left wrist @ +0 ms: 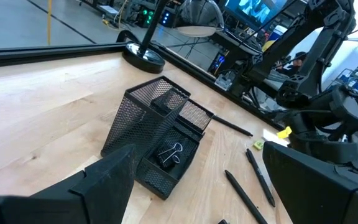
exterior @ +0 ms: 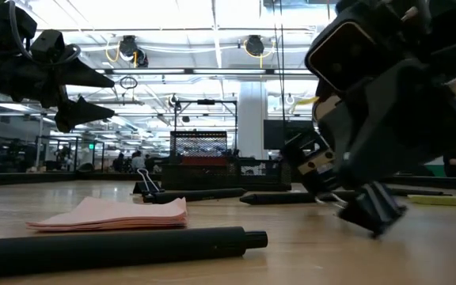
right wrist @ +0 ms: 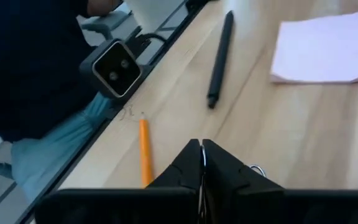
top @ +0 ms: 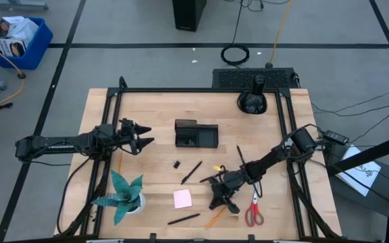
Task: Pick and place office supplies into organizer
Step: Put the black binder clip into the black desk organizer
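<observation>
The organizer [top: 196,133] sits mid-table with one binder clip [left wrist: 171,153] lying in its low compartment. The left gripper [top: 143,136] hovers just left of the organizer, fingers spread wide and empty. The right gripper [top: 221,201] is down at the tabletop well in front of the organizer, between the pink sticky-note pad [top: 182,198] and the red-handled scissors [top: 254,211]; its fingers [right wrist: 219,167] are pressed together, an orange pencil [right wrist: 144,152] beside them, and whether they pinch anything cannot be told
</observation>
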Robot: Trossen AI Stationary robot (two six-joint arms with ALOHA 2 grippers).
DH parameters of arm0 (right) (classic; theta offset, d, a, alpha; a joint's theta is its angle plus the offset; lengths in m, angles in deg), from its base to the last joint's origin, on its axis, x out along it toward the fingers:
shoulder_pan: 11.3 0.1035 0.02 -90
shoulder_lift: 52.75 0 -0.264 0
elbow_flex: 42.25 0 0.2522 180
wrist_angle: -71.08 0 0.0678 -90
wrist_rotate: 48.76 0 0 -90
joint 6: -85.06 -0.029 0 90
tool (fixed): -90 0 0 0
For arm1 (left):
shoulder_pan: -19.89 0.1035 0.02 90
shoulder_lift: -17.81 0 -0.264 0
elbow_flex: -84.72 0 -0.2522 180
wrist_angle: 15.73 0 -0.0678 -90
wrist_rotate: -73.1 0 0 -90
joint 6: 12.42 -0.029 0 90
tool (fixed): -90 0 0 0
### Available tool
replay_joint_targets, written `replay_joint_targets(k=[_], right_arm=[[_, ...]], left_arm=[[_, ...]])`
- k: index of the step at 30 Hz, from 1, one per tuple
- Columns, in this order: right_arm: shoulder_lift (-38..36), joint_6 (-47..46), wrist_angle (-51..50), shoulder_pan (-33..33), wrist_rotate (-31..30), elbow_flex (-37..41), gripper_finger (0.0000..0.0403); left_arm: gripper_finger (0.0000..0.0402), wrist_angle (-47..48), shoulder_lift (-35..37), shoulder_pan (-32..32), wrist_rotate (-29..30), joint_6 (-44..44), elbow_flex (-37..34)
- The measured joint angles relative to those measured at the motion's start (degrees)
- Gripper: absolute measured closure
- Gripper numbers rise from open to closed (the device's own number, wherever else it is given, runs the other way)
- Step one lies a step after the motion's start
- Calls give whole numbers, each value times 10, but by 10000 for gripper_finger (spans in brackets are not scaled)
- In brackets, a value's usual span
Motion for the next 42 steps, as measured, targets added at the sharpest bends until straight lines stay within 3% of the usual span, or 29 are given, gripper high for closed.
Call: replay_joint_targets(k=[7,19,36,42], right_arm=[[-2,9,49,-32,-10,0,401],[-25,146,64,-77,-199,-7,401],[-25,156,64,-174,-317,-57,402],[-25,158,63,-203,-317,-57,402]], left_arm=[[50,0,0,0,0,1,0],[50,-1,0,0,0,0,0],[50,-5,0,0,0,-4,0],[50,-5,0,0,0,0,0]])
